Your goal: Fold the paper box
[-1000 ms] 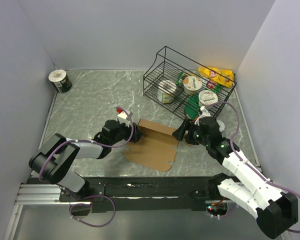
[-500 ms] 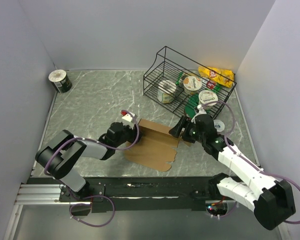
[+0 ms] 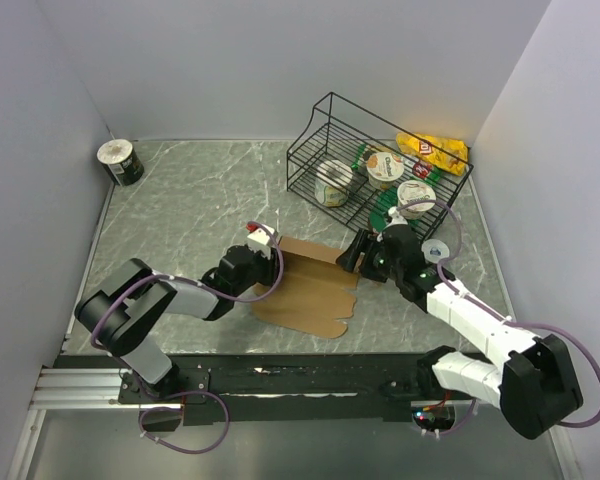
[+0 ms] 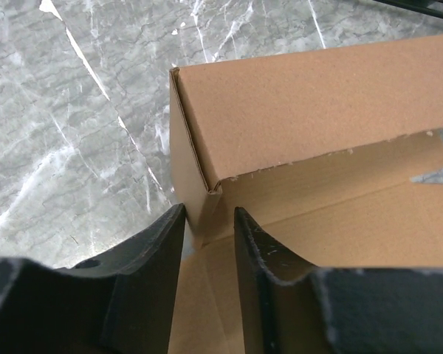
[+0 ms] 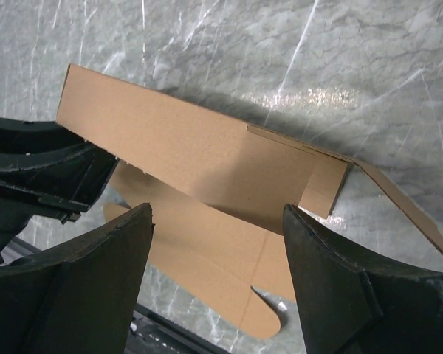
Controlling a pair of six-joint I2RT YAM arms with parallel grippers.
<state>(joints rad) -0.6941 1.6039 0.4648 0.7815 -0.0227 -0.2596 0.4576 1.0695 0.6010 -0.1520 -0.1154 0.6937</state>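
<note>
The plain brown cardboard paper box (image 3: 310, 295) lay half-formed on the grey marbled tabletop (image 3: 180, 210), close ahead of the arm bases. Its nearest flap, with a rounded cut edge, stopped just short of the tabletop's front edge. The rest of the sheet lay flat, and only the far long wall stood up, its top edge straight and its left end folded round into a short side panel.

At the box's left end, the left pincer (image 4: 208, 212) sat low with its jaws only a narrow gap apart, straddling the bottom corner of that raised wall. At the box's right end, the right pincer (image 5: 215, 214) hung with its jaws spread wide and nothing between them, just short of the wall, where a loose end flap angled outward.

Left of the box the tabletop ran bare. Beyond its right end, a black wire basket (image 3: 309, 125) of tubs stood near.
</note>
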